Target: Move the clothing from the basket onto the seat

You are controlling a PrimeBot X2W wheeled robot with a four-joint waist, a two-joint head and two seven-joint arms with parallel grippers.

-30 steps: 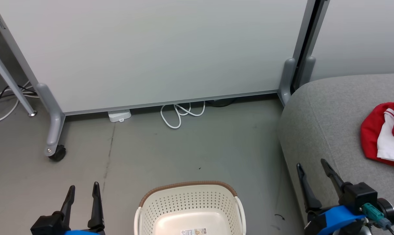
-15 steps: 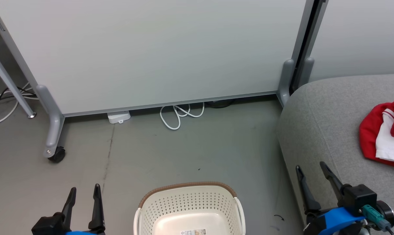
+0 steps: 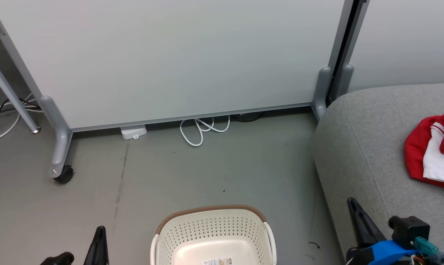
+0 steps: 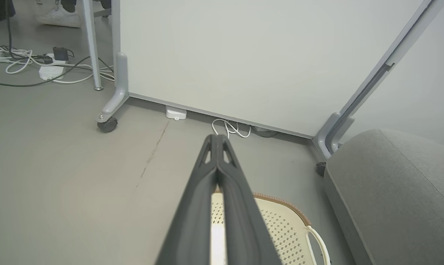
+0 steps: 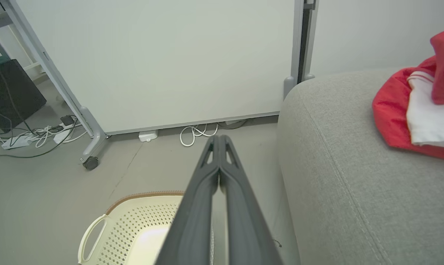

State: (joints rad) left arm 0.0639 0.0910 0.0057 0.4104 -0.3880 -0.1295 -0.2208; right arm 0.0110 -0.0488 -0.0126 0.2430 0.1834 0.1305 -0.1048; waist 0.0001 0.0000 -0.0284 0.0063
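Head view looks down on the left pincer (image 3: 101, 232) at the lower left and the right pincer (image 3: 352, 202) at the lower right. Each has its two dark fingers pressed together into a single blade, pinching nothing. Between the two pincers, nearer than their tips, sits the basket (image 3: 211, 210), its pale bottom showing with a small label. The sofa (image 3: 362, 147) lies just beside the right pincer, on its right. The red clothing (image 3: 417, 154), white lining showing, rests on the sofa's top, ahead of that pincer's tips and well off to their right. Ahead of both pincers stands a pale partition (image 3: 170, 55) on a caster (image 3: 64, 173), with a white cable (image 3: 201, 130) looped at its foot. Left wrist view adds what lies far to that pincer's left, past the partition's edge: a power strip (image 4: 47, 71) among tangled cords and a person's white shoe (image 4: 60, 17). Right wrist view brings the clothing closer, heaped at the right of its joined fingers, and shows a dark box (image 5: 12, 92) far to their left.
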